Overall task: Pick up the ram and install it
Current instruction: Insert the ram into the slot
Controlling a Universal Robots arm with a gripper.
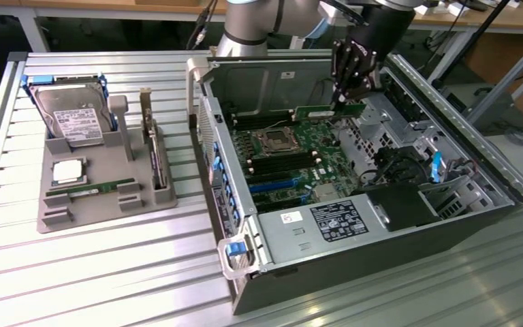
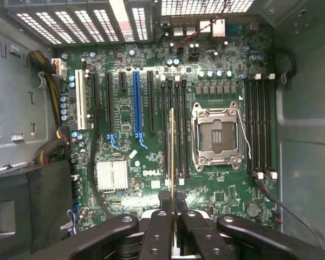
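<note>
The gripper (image 2: 172, 201) is closed on the ram (image 2: 172, 157), pinching the thin stick between its fingertips (image 2: 163, 199) so that it runs edge-on straight out from them toward the motherboard (image 2: 135, 162). In the exterior view the same gripper (image 1: 345, 102) hangs inside the open computer case (image 1: 479, 170), with the ram (image 1: 327, 112) held just below the fingers and clear of the board.

Directly beyond the fingertips lies the bank of memory slots (image 2: 176, 130), and the held edge lines up along one of them, close beside the CPU socket (image 2: 216, 135). To one side of the fingers, a little further off, stand the blue expansion slot (image 2: 136, 108) and the heatsink (image 2: 111, 175); on the other side, past the socket, is a second bank of memory slots (image 2: 259, 127).

To do this step well, I judge the stick must stay parallel to its slot along its whole length, with both ends descending evenly and the end latches open; any twist in the grip would likely let one corner catch the slot wall.

Far from the fingers, outside the case, a grey parts tray (image 1: 107, 177) holds a hard drive (image 1: 75, 116).
</note>
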